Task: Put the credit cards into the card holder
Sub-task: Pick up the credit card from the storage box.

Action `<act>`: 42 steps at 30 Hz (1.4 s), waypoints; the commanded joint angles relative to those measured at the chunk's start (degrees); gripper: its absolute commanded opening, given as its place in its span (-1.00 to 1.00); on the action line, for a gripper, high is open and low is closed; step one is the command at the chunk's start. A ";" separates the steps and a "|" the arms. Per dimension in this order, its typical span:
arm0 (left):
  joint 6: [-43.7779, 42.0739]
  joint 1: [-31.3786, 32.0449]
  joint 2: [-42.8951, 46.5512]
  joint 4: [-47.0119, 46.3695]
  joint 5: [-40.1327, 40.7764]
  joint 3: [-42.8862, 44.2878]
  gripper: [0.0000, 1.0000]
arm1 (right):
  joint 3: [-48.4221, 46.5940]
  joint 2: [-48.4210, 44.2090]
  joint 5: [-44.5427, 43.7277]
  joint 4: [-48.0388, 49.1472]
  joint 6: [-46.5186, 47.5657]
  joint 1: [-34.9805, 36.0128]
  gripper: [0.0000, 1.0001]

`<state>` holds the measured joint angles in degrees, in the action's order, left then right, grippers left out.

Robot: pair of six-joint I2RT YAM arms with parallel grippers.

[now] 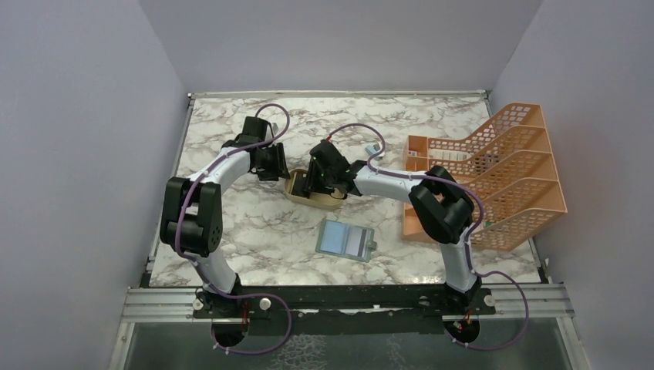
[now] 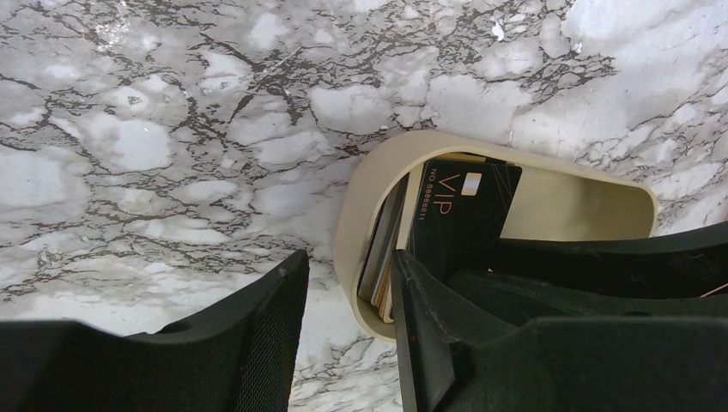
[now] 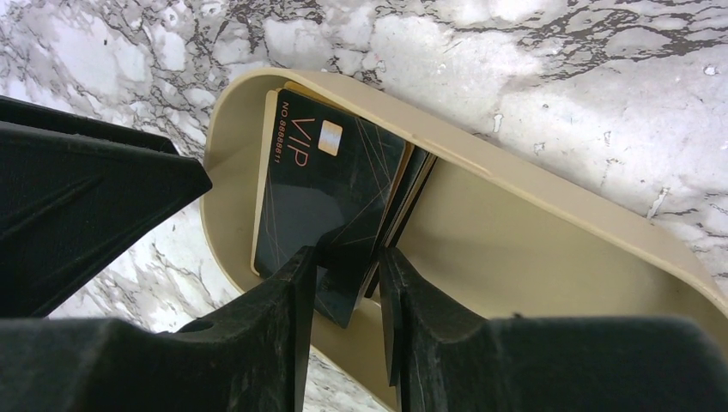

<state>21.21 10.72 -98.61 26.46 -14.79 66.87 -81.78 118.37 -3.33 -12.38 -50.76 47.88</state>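
Cards (image 3: pixel 330 197) stand on edge in the tan dish (image 3: pixel 549 197), at 11 o'clock from the wallet (image 1: pixel 345 240). They are thin, stiff, light and slippery, so pinch the flat faces. Your right gripper (image 3: pixel 343 292) is part open around them; your left gripper (image 2: pixel 350 275) sits open across the dish wall.

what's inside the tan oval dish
A black VIP card leans in front of other thin cards, covering their faces; only edges show. The right gripper hides the stack's base.

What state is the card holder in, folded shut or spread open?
Spread open: the card holder lies flat on the table, with its pale blue inner pockets facing up.
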 commanded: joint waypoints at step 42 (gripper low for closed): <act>1.23 -0.35 6.72 0.27 0.31 -1.64 -0.15 | 9.83 -14.40 7.78 5.57 1.11 -1.30 -0.99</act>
<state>21.74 10.66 -96.92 26.35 -14.31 66.63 -74.06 107.70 0.78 -9.45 -50.28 46.68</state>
